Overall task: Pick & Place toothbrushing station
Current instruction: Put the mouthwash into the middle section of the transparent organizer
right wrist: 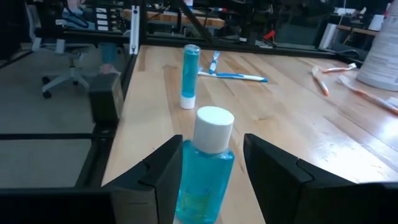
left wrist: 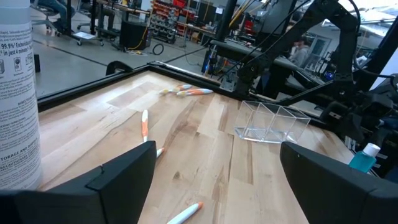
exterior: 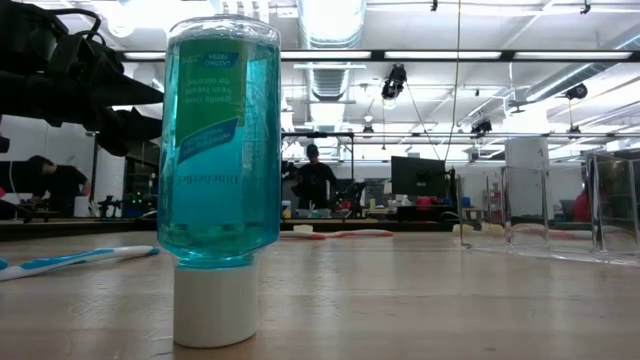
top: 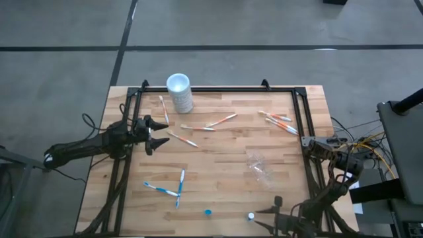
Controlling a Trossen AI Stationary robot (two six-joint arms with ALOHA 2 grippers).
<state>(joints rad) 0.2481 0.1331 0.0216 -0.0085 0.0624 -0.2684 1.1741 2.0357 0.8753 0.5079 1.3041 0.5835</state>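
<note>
Clear plastic holder with compartments: on the table [top: 218,149] at about 4 o'clock from its middle, well apart from both tools
Holder contents: nothing seen inside; whether it stands upright or lies over I cannot tell
Orange-and-white toothbrushes [top: 211,124]: loose on the wood from 11 round to 2 o'clock
Blue-and-white toothbrushes [top: 168,188]: two crossed at about 8 o'clock
How the holder should handle: likely very light, thin-walled and slick, so it would skid under a hard pinch; taking one wall just below the rim, gently, looks best
How the brushes should handle: light, stiff and low-lying; pinch across the handle at mid-length
Tall white canister [top: 180,92]: at 11 o'clock, no contents visible
Left tool [top: 157,135]: spread wide, holding nothing, at the 9 o'clock edge
Right tool [top: 274,210]: at the 5 o'clock edge, fingers parted, released, either side of a white-capped blue bottle [right wrist: 208,168]
Upturned blue bottle [right wrist: 189,73]: on its cap at 6 o'clock
</note>
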